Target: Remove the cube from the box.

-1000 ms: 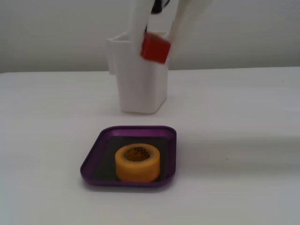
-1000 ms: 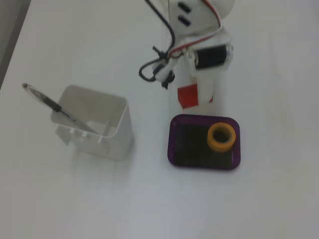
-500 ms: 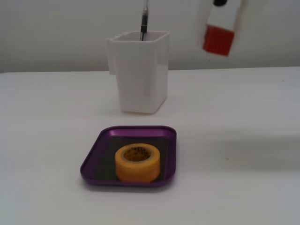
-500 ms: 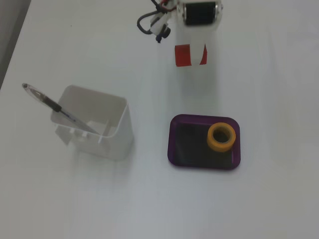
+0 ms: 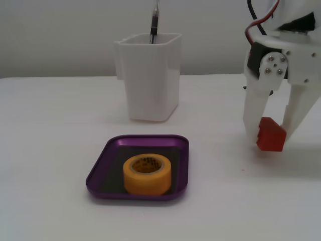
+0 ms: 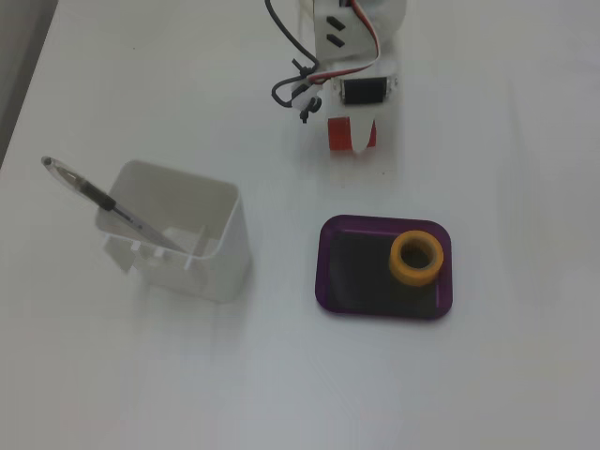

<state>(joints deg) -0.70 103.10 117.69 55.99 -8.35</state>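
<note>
The small red cube (image 5: 272, 136) sits between the white fingers of my gripper (image 5: 270, 132), which is shut on it. It is at the right of this fixed view, low over the white table and well clear of the box. I cannot tell whether the cube touches the table. The purple box (image 5: 100, 173) lies at the centre front and holds only a yellow tape roll (image 5: 147, 173). In the top-down fixed view the cube (image 6: 337, 134) and gripper (image 6: 354, 141) are at the top centre. There the box (image 6: 324, 272) lies below and to the right.
A tall white container (image 5: 149, 75) with a pen (image 5: 154, 20) in it stands behind the box. In the top-down fixed view the container (image 6: 178, 230) is left of the box. The tape roll (image 6: 417, 258) sits in the box's upper right corner there.
</note>
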